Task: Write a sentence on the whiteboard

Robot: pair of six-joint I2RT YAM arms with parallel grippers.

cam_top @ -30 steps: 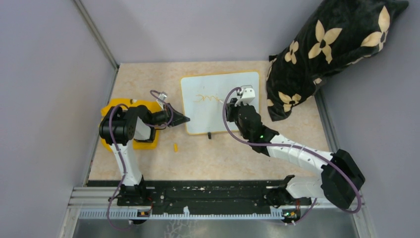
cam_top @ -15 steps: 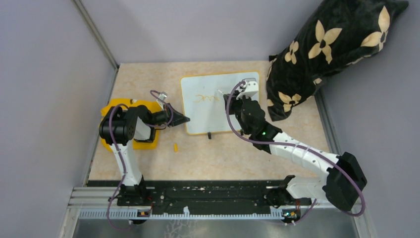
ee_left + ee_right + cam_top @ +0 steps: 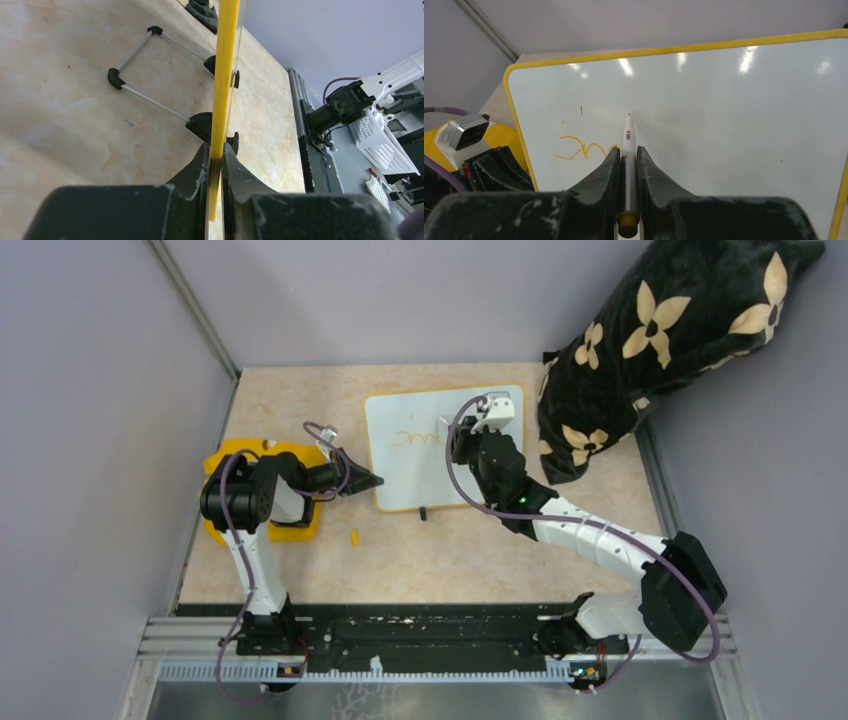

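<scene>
**Both arms on the board, pen over the orange line**

I see the whiteboard [image 3: 415, 475] standing upright on the table [image 3: 300, 400], in the middle toward the far side, with a small black foot [image 3: 423, 513] on its near edge. The left gripper [image 3: 215, 148] reaches in from the left. Its jaws are closed on the board's left yellow rim [image 3: 223, 70], which shows edge-on between the fingers in the left wrist view.

The right gripper [image 3: 626, 150] is held in front of the board, its jaws clamped on a white pen [image 3: 628, 137]. The pen's tip points forward at the white surface; I cannot tell whether it touches.

The sentence [image 3: 581, 147] so far is a short run of thin orange cursive strokes on the board's left half, just left of the pen.

A flat yellow pad [image 3: 222, 455] lies under the left arm at the table's left edge. A tiny yellow piece [image 3: 354, 536] sits on the table near it. A black cushion with cream flowers [image 3: 680, 320] leans against the wall at the far right.
</scene>
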